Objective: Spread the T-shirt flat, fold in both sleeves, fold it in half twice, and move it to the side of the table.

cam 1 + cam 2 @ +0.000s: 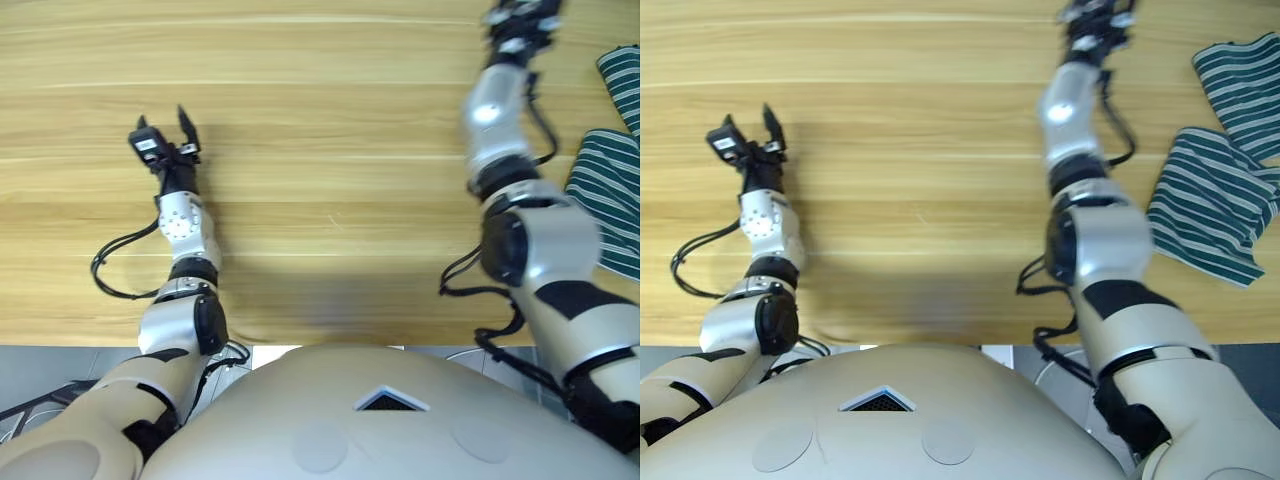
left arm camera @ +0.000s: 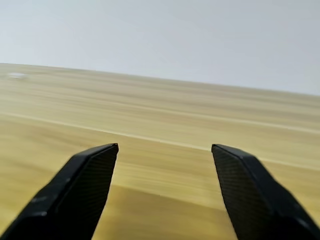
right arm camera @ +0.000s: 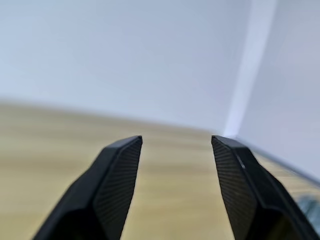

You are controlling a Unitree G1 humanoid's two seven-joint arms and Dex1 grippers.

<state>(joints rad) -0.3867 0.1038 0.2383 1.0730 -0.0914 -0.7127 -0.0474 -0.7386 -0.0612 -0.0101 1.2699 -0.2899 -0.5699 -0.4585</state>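
Observation:
A green-and-white striped T-shirt lies crumpled at the right side of the wooden table, with a part of it farther back. My left gripper is open over bare wood at the left, holding nothing; its fingertips are wide apart in the left wrist view. My right gripper is stretched toward the far part of the table, left of the shirt and apart from it. Its fingers stand open with nothing between them.
The table's near edge runs just in front of my body. Black cables loop beside each arm. A pale wall stands beyond the far edge of the table.

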